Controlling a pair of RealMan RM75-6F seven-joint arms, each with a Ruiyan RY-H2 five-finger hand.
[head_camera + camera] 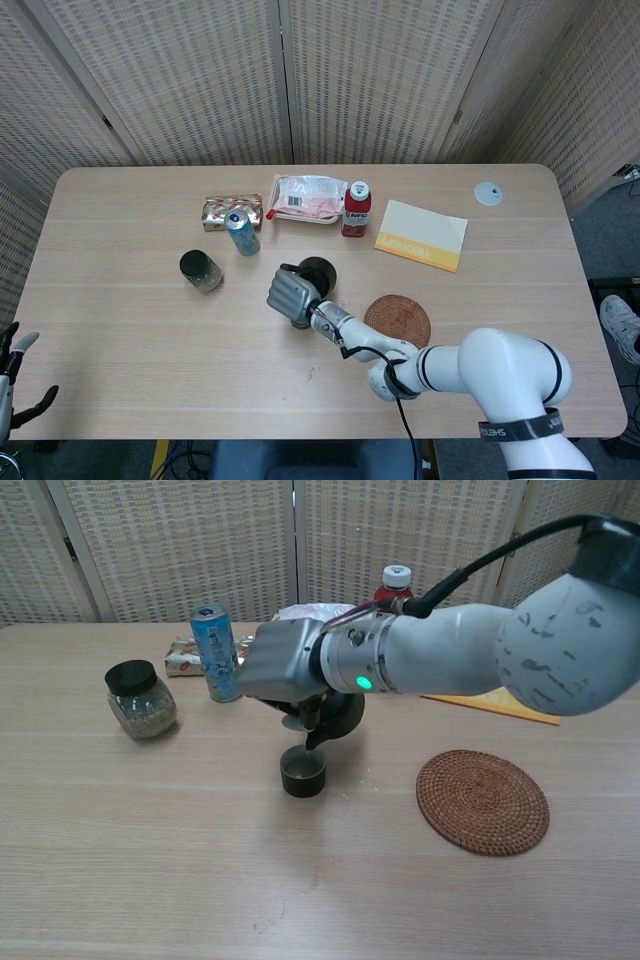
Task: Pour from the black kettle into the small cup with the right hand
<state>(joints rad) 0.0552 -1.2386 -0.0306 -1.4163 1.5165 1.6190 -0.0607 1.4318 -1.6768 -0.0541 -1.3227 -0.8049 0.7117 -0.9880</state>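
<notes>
Spout directly over the small cup (302, 770), kettle tipped.

Black kettle (338, 716) hung tilted just above and behind the small cup, its spout slanting down toward the cup's open mouth with the tip at or just over the rim; whether it touched could not be told. The right hand (284, 662) sat on top of the kettle, fingers clamped round its handle, knuckles turned toward the blue can (217, 652) on that side of the cup, the forearm reaching in level from the side of the woven coaster (483, 801). In my judgement the pour hinged on keeping that spout centred over the cup. The left hand (12, 382) waited far from the cup at the table (120, 330) edge, fingers apart and empty.
</notes>
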